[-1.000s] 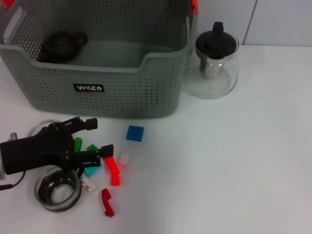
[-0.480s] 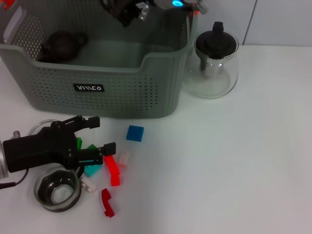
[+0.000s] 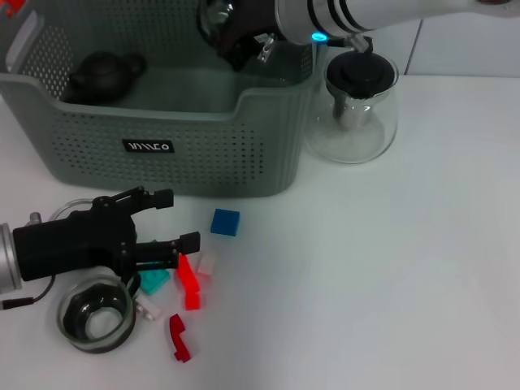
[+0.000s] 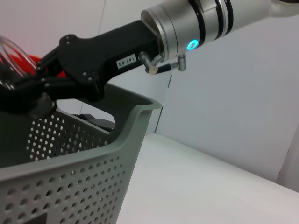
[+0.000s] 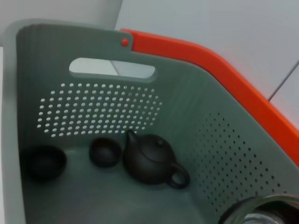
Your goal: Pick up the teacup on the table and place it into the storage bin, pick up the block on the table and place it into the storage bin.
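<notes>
The grey-green storage bin (image 3: pixel 203 154) stands at the back left of the white table (image 3: pixel 390 268). My right gripper (image 3: pixel 229 31) reaches in from the top right and hangs over the bin's back. It is shut on a clear glass teacup (image 3: pixel 213 16), which also shows in the left wrist view (image 4: pixel 6 50) and in the right wrist view (image 5: pixel 261 211). My left gripper (image 3: pixel 172 219) is open and empty, low over a heap of small blocks. A blue block (image 3: pixel 225 222) lies just past its fingertips. Red blocks (image 3: pixel 188 286) lie beside its nearer finger.
A glass teapot with a black lid (image 3: pixel 357 97) stands right of the bin. A glass cup with a dark inside (image 3: pixel 95 314) stands under my left arm. In the bin are a dark teapot (image 5: pixel 152 161) and two small dark cups (image 5: pixel 105 151).
My right arm has come in from the top with the glass teacup and now hangs over the bin. My left gripper has drifted slightly right over the blocks.
</notes>
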